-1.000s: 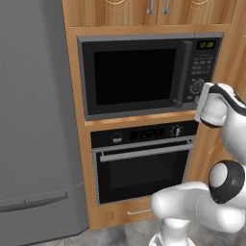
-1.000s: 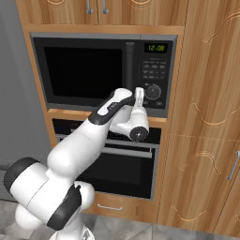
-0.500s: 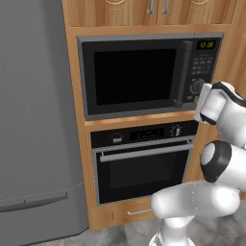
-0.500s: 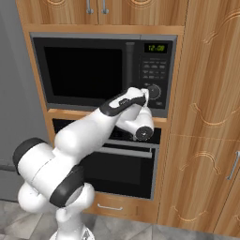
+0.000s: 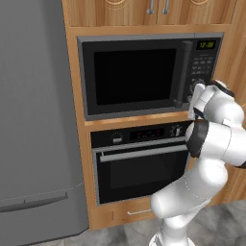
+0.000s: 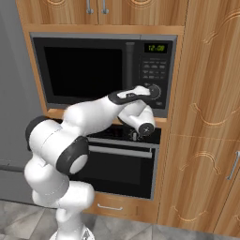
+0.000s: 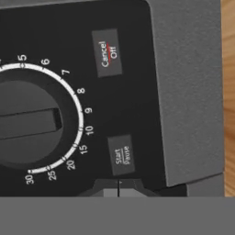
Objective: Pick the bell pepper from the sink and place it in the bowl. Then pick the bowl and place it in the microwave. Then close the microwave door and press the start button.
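Currently fingers [image 7: 118, 189] pressed together just below Start/Pause button [image 7: 122, 155] on microwave [image 5: 144, 72]; door [image 5: 134, 77] shut; risk: drift sideways hits dial [image 7: 27, 124] or Cancel/Off [image 7: 107, 53].

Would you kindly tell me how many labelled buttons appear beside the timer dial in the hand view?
2: the Cancel/Off button up and right of the timer dial, and the Start/Pause button down and right of it. Others may lie outside the frame.

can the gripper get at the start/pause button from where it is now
Probably yes. In the hand view the shut fingers sit just below the Start/Pause button on the microwave panel, with nothing between them. The microwave door is closed, so the panel is free.
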Controlling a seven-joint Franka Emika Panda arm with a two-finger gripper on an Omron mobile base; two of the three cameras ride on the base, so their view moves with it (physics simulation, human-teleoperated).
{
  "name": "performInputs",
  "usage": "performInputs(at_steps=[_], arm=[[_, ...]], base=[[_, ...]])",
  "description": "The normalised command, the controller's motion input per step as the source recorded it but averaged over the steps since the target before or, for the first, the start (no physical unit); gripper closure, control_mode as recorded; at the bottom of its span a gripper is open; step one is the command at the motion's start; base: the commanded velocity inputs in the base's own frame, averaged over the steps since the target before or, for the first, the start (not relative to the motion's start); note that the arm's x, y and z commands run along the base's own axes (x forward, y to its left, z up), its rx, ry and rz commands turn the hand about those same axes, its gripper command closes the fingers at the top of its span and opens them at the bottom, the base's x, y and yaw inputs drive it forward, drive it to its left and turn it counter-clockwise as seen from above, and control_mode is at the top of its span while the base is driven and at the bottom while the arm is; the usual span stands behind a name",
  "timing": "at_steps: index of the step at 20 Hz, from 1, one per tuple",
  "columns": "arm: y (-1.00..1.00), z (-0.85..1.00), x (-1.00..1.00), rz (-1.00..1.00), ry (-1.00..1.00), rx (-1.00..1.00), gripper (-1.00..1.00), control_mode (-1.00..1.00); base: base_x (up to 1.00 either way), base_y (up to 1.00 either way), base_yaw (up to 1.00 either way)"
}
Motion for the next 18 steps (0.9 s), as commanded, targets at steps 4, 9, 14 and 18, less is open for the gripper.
performInputs(at_steps=[4, 9, 14, 18], arm=[[0.0, -0.21, 0.47, 0.0, 0.0, 0.0, 1.0, -1.0], [-0.06, -0.03, 0.47, 0.0, 0.0, 0.0, 1.0, -1.0], [-0.07, 0.0, 0.42, 0.0, 0.0, 0.0, 1.0, -1.0], [-0.01, 0.0, 0.09, 0.0, 0.0, 0.0, 1.0, -1.0]], base=[[0.0, 0.0, 0.0], [0.0, 0.0, 0.0], [0.0, 0.0, 0.0], [0.0, 0.0, 0.0]])
